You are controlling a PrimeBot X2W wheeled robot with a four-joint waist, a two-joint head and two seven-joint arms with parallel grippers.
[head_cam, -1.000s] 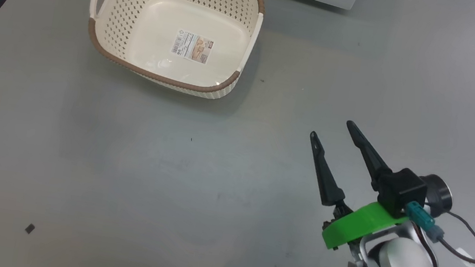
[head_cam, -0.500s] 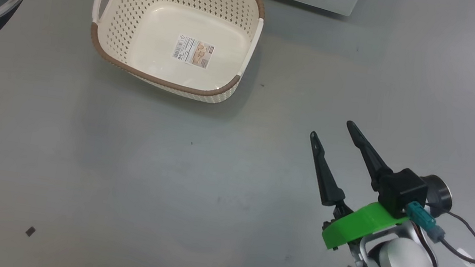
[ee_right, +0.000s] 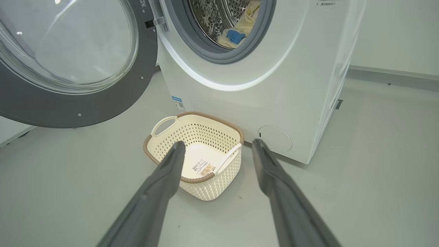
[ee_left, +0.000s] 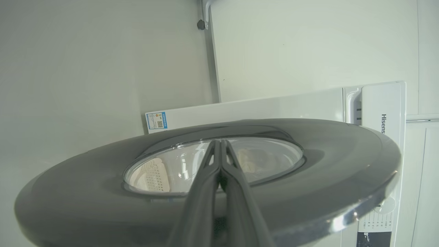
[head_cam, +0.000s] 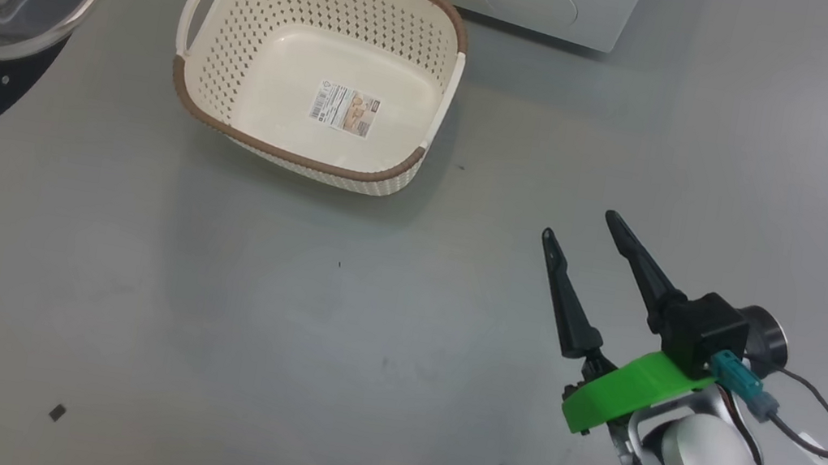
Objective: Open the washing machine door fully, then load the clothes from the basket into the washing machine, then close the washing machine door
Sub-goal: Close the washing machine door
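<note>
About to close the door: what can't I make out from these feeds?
- Left wrist view: whether the shut left hand touches the washing machine door; its fingers cover the spot.
- Right wrist view: the clothes in the drum, partly cut off by the top edge.
- Head view: most of that door, cut off by the left and top edges.
- Head view: the basket label print, too small.

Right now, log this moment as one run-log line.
washing machine door: open | clothes: in drum | basket: empty, on floor | left end effector: shut, at door | right end effector: open, empty
</note>
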